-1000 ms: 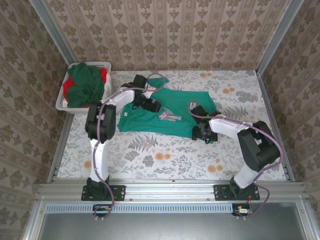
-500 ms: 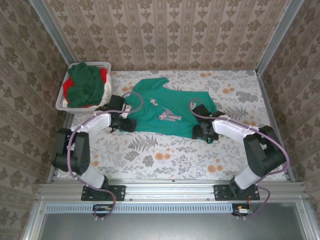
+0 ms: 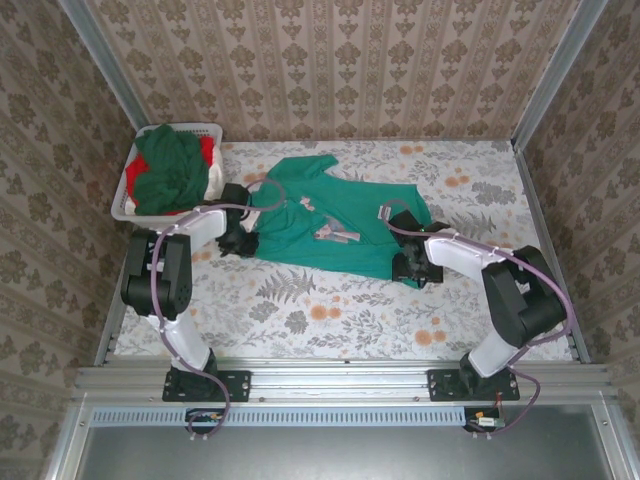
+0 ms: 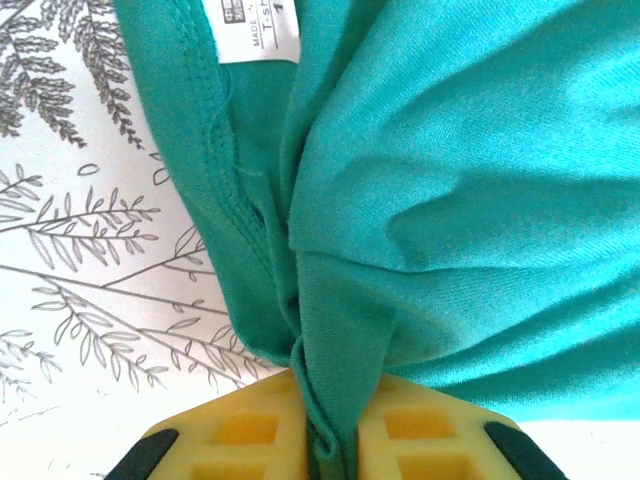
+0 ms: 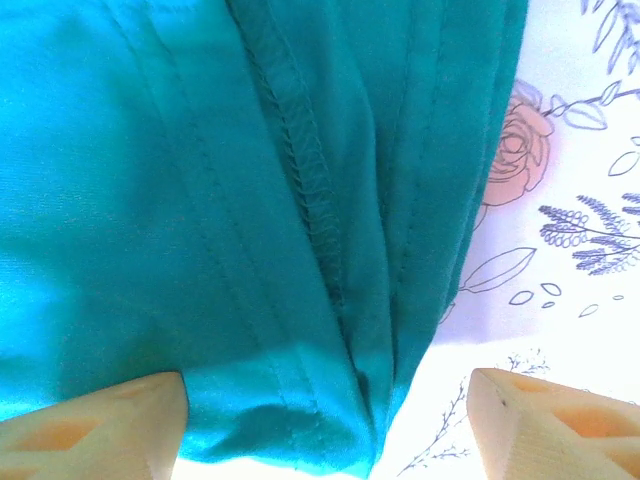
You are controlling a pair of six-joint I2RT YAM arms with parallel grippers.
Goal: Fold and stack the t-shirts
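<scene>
Laundry basket (image 3: 124, 205): white, stood at the far-left edge of the table (image 3: 330, 320); a dark green t-shirt (image 3: 170, 165) lay heaped in it over a red t-shirt (image 3: 207, 150)
Left arm (image 3: 160, 275): elbow was folded back near the table's left edge, forearm reached toward the centre, wrist low over the cloth
Left gripper (image 3: 240, 240): sat at the left edge of the teal t-shirt (image 3: 350, 235); in the wrist view (image 4: 322, 400) the yellow fingers (image 4: 250, 435) were pressed together on a gathered fold of teal cloth, just below the white neck label (image 4: 255, 25)
Teal t-shirt: lay spread on the table centre between both grippers, chest print (image 3: 336, 232) facing up
Right gripper (image 3: 415, 265): rested at the shirt's near-right corner; in the wrist view (image 5: 325, 430) the fingers (image 5: 100, 425) stood wide apart, astride the stitched hem, clamping nothing
Right arm (image 3: 515, 295): elbow was bent near the table's right side, forearm reached left toward the shirt
</scene>
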